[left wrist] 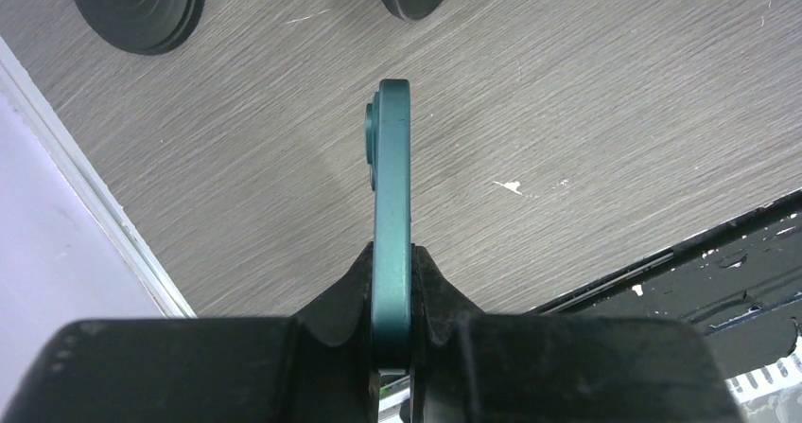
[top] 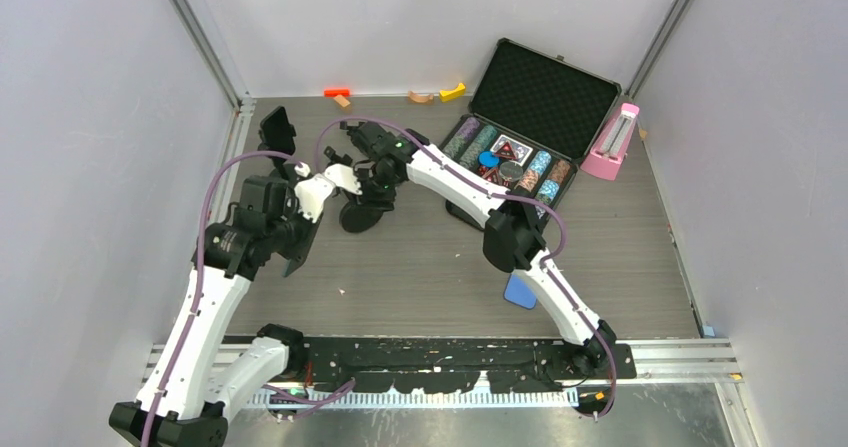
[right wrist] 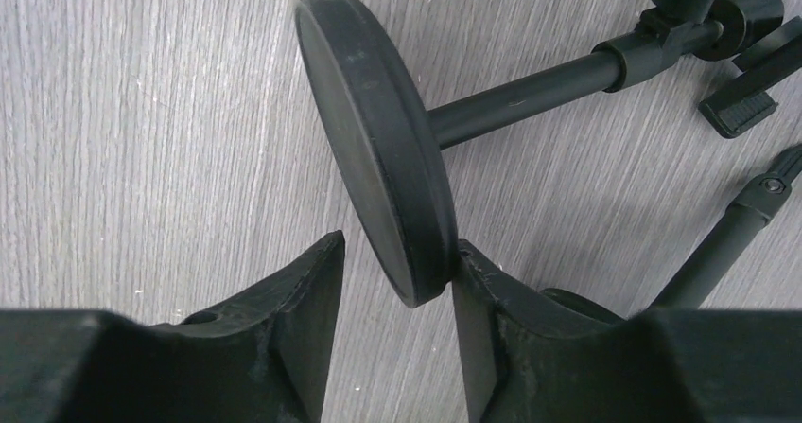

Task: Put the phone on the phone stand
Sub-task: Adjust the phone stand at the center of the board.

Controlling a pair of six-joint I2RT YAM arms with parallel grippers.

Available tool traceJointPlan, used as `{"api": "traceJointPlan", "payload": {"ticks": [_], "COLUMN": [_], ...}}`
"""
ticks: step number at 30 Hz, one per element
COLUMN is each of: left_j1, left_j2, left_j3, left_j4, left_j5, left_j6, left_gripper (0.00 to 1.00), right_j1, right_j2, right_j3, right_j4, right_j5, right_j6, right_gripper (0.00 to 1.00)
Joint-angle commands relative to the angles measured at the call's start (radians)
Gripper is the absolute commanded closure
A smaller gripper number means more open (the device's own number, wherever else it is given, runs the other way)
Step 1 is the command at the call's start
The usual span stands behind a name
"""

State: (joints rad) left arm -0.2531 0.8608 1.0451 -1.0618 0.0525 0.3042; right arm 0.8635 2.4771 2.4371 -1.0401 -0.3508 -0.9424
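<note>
Left gripper (left wrist: 392, 276), lower centre of its wrist view: jaws clamped on the phone (left wrist: 392, 205), which is held edge-on above the table (left wrist: 586, 111). The phone's lower end is hidden between the fingers, and its screen cannot be seen.

Right gripper (right wrist: 399, 253), lower centre of its wrist view: jaws apart, straddling the lower rim of the stand's base (right wrist: 374, 139). The finger on the right of the frame touches the rim, while the finger on the left stands off with a gap. The base is tilted on edge, and whether it rests on the table cannot be told. Its rod (right wrist: 530, 92) runs to the upper right, where the head (right wrist: 700, 7) is cut off by the frame edge. A 2nd rod (right wrist: 728, 243) at lower right is partly hidden behind the finger.

In the top view, both grippers meet at centre left. There the phone is hard to make out among the dark arm parts.
</note>
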Motion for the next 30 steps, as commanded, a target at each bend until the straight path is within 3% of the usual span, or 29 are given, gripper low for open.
{"api": "traceJointPlan", "payload": {"ticks": [1, 5, 10, 16, 26, 30], "left_j1": [0.005, 0.005, 0.007, 0.067, 0.311, 0.341], "left_j2": [-0.014, -0.011, -0.003, 0.013, 0.049, 0.066], "left_j3": [0.038, 0.049, 0.065, 0.100, 0.166, 0.203], "left_j4": [0.016, 0.014, 0.013, 0.024, 0.068, 0.065], "left_j5": [-0.012, -0.014, -0.021, -0.026, 0.106, 0.149], "left_j6": [0.007, 0.001, -0.019, -0.062, -0.107, -0.127], "left_gripper": [1.00, 1.00, 1.00, 1.00, 1.00, 1.00], "right_j1": [0.011, 0.012, 0.017, 0.025, 0.057, 0.077], "right_j2": [0.033, 0.032, 0.006, -0.040, -0.151, -0.232], "right_j3": [0.046, 0.045, 0.014, -0.044, -0.189, -0.297], "right_j4": [0.002, 0.001, -0.003, 0.021, 0.110, 0.189], "right_j5": [-0.007, -0.005, -0.001, 0.017, 0.105, 0.176], "right_j6": [-0.004, -0.006, -0.012, -0.003, 0.021, 0.054], "right_gripper": [0.52, 0.67, 0.98, 1.00, 1.00, 1.00]}}
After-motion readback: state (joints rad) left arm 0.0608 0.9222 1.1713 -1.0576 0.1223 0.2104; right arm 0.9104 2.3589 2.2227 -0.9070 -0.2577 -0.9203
